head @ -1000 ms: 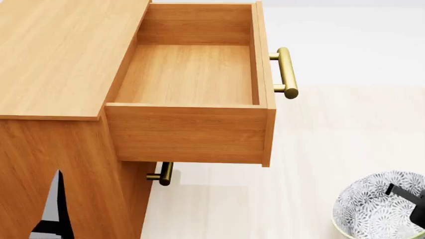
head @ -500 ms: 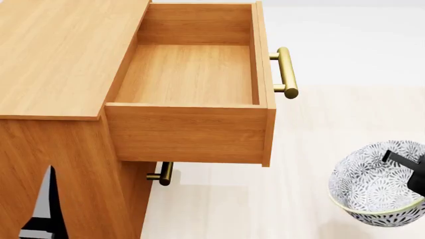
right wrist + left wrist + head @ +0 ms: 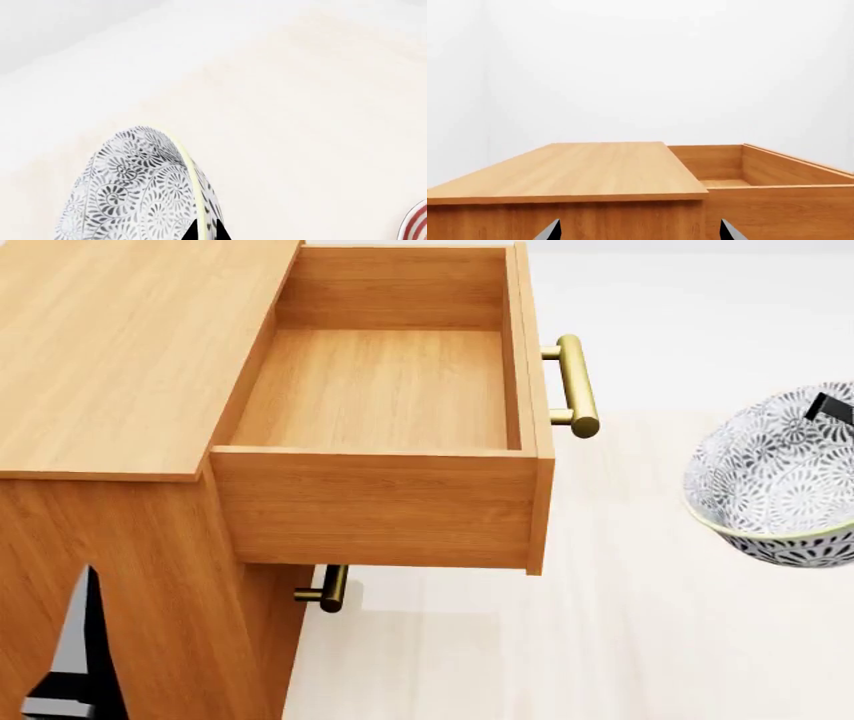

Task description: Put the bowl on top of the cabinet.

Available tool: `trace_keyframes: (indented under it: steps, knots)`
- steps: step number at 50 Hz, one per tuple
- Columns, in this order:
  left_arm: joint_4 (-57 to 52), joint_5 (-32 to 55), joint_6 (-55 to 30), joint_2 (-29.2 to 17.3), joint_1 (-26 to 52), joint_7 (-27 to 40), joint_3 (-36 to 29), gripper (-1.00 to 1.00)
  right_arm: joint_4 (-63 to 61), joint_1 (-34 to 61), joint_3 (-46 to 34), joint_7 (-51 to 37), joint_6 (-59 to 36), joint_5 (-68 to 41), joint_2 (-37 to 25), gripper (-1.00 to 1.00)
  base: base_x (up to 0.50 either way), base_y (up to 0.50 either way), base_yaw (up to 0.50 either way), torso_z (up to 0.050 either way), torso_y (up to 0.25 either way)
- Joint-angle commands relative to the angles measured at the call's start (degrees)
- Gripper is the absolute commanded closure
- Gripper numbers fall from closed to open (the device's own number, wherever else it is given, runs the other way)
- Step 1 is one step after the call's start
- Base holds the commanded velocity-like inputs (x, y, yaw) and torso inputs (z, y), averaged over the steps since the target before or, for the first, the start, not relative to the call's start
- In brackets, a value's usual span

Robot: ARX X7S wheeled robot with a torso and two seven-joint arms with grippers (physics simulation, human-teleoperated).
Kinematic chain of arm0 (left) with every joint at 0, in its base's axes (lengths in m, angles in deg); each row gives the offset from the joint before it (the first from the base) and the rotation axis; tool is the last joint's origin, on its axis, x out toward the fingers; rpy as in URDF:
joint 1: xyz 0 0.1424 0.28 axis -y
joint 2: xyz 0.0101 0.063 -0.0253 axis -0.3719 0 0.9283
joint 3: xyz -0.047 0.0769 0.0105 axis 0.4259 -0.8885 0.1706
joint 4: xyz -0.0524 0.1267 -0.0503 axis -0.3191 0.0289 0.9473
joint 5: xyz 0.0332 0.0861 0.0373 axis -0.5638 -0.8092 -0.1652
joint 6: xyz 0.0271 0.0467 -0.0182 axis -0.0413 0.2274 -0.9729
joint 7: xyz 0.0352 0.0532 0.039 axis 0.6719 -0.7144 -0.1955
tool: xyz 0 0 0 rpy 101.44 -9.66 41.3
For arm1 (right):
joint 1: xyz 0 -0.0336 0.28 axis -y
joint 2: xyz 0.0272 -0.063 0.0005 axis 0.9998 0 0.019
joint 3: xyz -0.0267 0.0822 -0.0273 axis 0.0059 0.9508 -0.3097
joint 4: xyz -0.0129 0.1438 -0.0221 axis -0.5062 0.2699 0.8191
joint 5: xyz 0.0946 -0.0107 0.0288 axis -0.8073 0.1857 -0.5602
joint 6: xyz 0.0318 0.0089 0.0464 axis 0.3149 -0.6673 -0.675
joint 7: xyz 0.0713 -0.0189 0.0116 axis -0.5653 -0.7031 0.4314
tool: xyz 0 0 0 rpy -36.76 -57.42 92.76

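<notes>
Both grippers: right gripper [image 3: 205, 231] pinches bowl [image 3: 781, 480] rim, seemingly; left gripper [image 3: 637, 231] fingers apart.

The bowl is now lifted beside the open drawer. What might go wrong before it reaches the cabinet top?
1. The right claw grips the bowl only at its thin rim, and the bowl hangs tilted, so it may slip or swing.
2. The open drawer and its brass handle lie between the bowl and the cabinet top; a low path could hit them, or the bowl could end up in the drawer.
</notes>
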Motion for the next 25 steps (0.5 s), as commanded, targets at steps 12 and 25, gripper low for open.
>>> trace_keyframes:
  steps: [12, 25]
  knots:
    - [-0.4, 1.1, 0.4, -0.7, 0.1, 0.5, 0.4, -1.0, 10.2, 23.6, -5.3, 0.5, -0.8, 4.6, 3.8, 1.0, 0.0, 0.0, 0.0, 0.0, 0.0]
    - [0.0, 1.8, 1.5, -0.8, -0.6, 0.6, 0.8, -1.0, 22.2, 34.3, -13.4, 9.3, 3.6, 10.5, 9.5, 1.0, 0.0, 0.0, 0.0, 0.0, 0.0]
